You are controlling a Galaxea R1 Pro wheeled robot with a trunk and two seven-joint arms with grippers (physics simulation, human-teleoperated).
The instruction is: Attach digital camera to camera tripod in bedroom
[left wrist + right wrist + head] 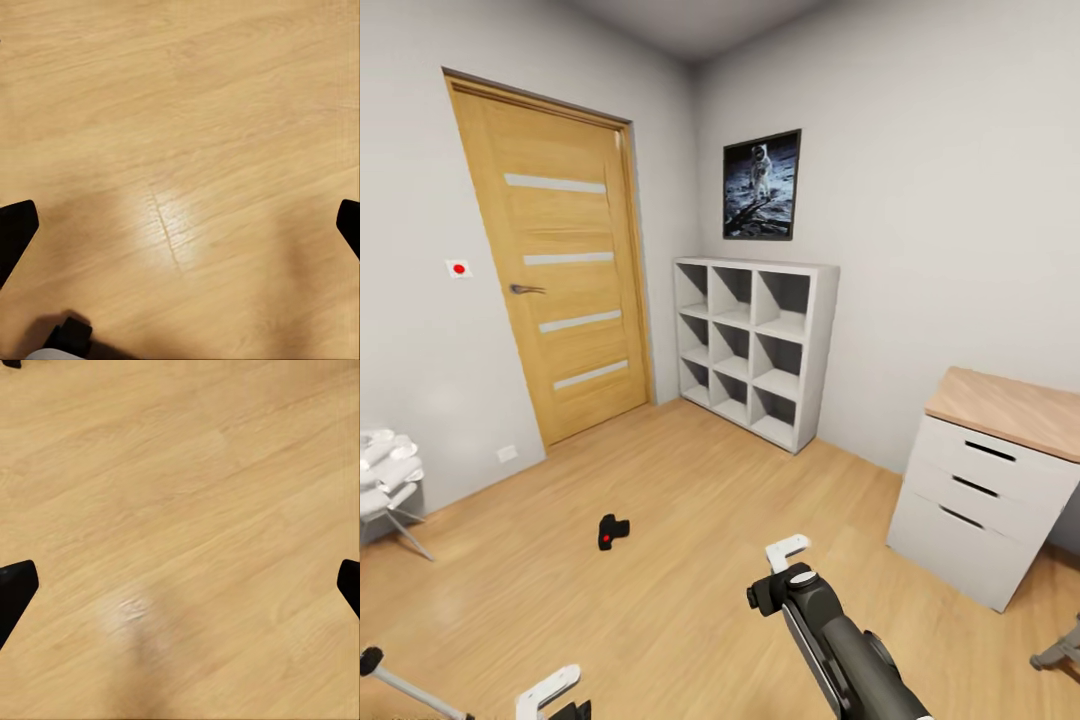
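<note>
The digital camera [612, 531], small and black with a red dot, lies on the light wood floor ahead and left of centre. At the lower left edge a silver leg of the camera tripod [400, 686] ends in a black foot; that foot [70, 337] also shows in the left wrist view. My left gripper [550, 690] hangs low beside that leg, open [180, 225] over bare floor. My right gripper [788, 552] is out in front, to the right of the camera and well short of it, open [180, 585] and empty.
A wooden door [560, 270] stands shut in the left wall. A white cube shelf [755, 345] is in the far corner, a white dresser [985, 490] at the right. A stand with white cloths [385, 470] is at the left, a grey object [1060, 650] at the lower right.
</note>
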